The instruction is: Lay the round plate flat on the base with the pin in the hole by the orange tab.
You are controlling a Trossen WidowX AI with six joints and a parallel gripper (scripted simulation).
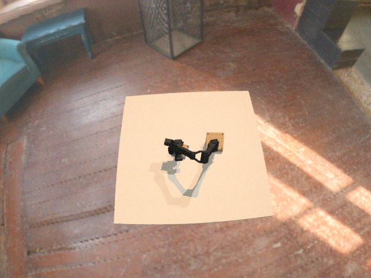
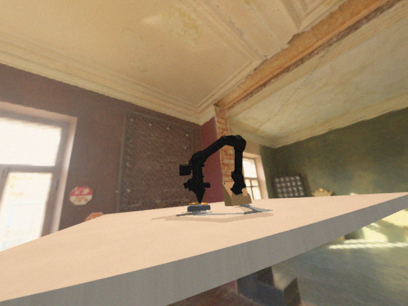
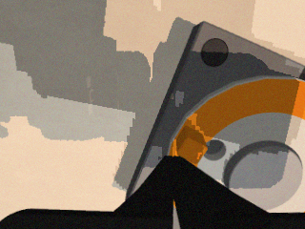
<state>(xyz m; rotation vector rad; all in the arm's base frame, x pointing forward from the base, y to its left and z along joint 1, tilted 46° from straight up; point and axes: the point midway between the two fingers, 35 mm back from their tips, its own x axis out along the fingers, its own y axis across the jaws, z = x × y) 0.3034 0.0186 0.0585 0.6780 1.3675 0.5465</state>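
Fingers pinched fully together, holding nothing, tip set against the orange tab (image 3: pixel 190 145) of the round plate (image 3: pixel 248 138) on the grey base (image 3: pixel 191 81), apparently to push it round toward the pin, not grasp.

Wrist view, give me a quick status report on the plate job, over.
Gripper shut, holding nothing, tips at orange tab. Plate on base, post through centre. Pin seating unclear. Nothing blocking.
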